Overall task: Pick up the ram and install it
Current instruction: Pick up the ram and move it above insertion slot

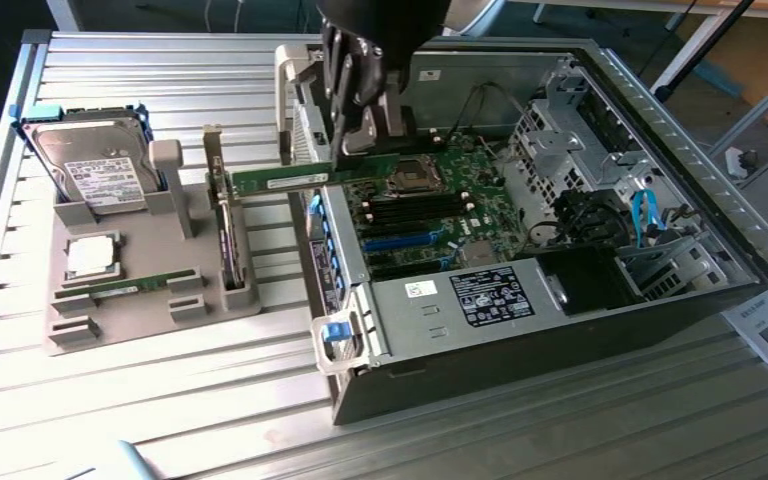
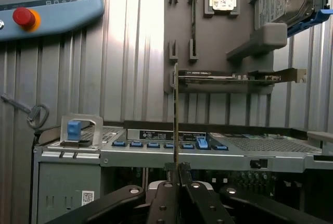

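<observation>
My gripper [image 1: 355,152] is shut on the ram [image 1: 284,179], a thin green stick held level in the air. It hangs over the wall of the open computer case [image 1: 518,330], just above the motherboard [image 1: 451,200]. The ram's free end sticks out toward the exterior view's left. The black memory slots [image 1: 418,212] lie just below and in front of the gripper. In the wrist view the ram [image 2: 176,114] shows edge-on as a thin line rising from between the fingertips of the gripper [image 2: 177,171]. A second green stick [image 1: 131,288] lies on the grey tray [image 1: 131,325].
The tray also holds a hard drive [image 1: 97,170], a square silver processor [image 1: 91,255] and an upright expansion card [image 1: 231,240]. Drive cages and cables [image 1: 638,220] fill the case's far side. A pendant with a red button [image 2: 23,16] lies on the ribbed table.
</observation>
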Motion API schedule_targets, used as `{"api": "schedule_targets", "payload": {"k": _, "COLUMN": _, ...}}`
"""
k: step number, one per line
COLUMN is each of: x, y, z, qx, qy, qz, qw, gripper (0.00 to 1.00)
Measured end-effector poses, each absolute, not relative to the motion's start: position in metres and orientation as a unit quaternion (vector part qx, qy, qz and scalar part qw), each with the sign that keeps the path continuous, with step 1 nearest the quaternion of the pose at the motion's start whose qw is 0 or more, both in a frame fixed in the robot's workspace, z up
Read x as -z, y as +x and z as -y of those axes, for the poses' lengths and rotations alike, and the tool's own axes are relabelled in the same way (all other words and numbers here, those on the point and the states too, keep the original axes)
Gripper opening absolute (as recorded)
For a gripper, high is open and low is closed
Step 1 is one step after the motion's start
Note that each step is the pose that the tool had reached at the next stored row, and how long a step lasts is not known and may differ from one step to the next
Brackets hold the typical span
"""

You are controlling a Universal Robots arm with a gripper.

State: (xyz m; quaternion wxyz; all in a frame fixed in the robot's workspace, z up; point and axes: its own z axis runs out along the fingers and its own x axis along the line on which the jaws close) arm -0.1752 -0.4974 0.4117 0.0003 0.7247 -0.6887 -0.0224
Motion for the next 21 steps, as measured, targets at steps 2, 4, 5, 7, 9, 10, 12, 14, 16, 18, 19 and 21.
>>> {"api": "schedule_targets", "payload": {"k": 2, "x": -0.412, "y": -0.168, "z": 0.497, "qx": 0.022, "qy": 0.725, "qz": 0.689, "qw": 0.0, "gripper": 0.12}}
{"api": "schedule_targets", "payload": {"k": 4, "x": -0.412, "y": -0.162, "z": 0.497, "qx": 0.022, "qy": 0.725, "qz": 0.689, "qw": 0.0, "gripper": 0.12}}
{"api": "schedule_targets", "payload": {"k": 5, "x": -0.412, "y": -0.158, "z": 0.497, "qx": 0.022, "qy": 0.725, "qz": 0.689, "qw": 0.0, "gripper": 0.12}}
{"api": "schedule_targets", "payload": {"k": 7, "x": -0.412, "y": -0.151, "z": 0.497, "qx": 0.022, "qy": 0.725, "qz": 0.689, "qw": 0.0, "gripper": 0.12}}
{"api": "schedule_targets", "payload": {"k": 9, "x": -0.412, "y": -0.144, "z": 0.497, "qx": 0.022, "qy": 0.725, "qz": 0.689, "qw": 0.0, "gripper": 0.12}}
{"api": "schedule_targets", "payload": {"k": 10, "x": -0.412, "y": -0.142, "z": 0.497, "qx": 0.022, "qy": 0.725, "qz": 0.689, "qw": 0.0, "gripper": 0.12}}
{"api": "schedule_targets", "payload": {"k": 12, "x": -0.412, "y": -0.13, "z": 0.497, "qx": 0.022, "qy": 0.725, "qz": 0.689, "qw": 0.0, "gripper": 0.12}}
{"api": "schedule_targets", "payload": {"k": 14, "x": -0.412, "y": -0.121, "z": 0.497, "qx": 0.022, "qy": 0.725, "qz": 0.689, "qw": 0.0, "gripper": 0.12}}
{"api": "schedule_targets", "payload": {"k": 16, "x": -0.412, "y": -0.115, "z": 0.497, "qx": 0.022, "qy": 0.725, "qz": 0.689, "qw": 0.0, "gripper": 0.12}}
{"api": "schedule_targets", "payload": {"k": 18, "x": -0.412, "y": -0.106, "z": 0.497, "qx": 0.022, "qy": 0.725, "qz": 0.689, "qw": 0.0, "gripper": 0.12}}
{"api": "schedule_targets", "payload": {"k": 19, "x": -0.412, "y": -0.1, "z": 0.497, "qx": 0.022, "qy": 0.725, "qz": 0.689, "qw": 0.0, "gripper": 0.12}}
{"api": "schedule_targets", "payload": {"k": 21, "x": -0.412, "y": -0.093, "z": 0.497, "qx": 0.022, "qy": 0.725, "qz": 0.689, "qw": 0.0, "gripper": 0.12}}
